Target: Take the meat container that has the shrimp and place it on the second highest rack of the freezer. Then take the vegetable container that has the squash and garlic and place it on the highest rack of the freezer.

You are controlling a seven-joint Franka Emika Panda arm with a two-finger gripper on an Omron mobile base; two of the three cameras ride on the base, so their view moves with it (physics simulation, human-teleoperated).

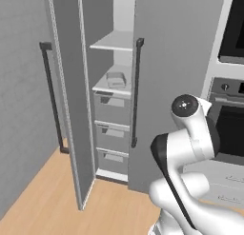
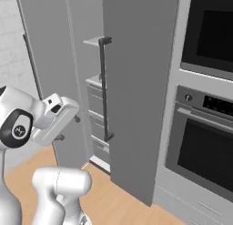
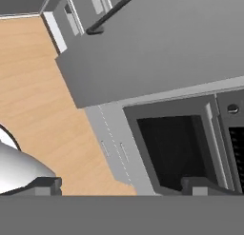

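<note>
Sitting on lower white flat shelf point(image 1: 112, 89) of tall grey freezer point(image 1: 71, 86): clear container point(image 1: 116, 79), 11 o'clock from arm; hand point(image 3: 124, 184) wide, empty.

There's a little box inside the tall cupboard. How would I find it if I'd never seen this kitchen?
Find the tall grey freezer left of the black ovens; its left door stands open. Inside are two flat white shelves above grey drawers. The small pale container sits on the lower shelf, the only loose thing in there; the upper shelf looks bare.
</note>
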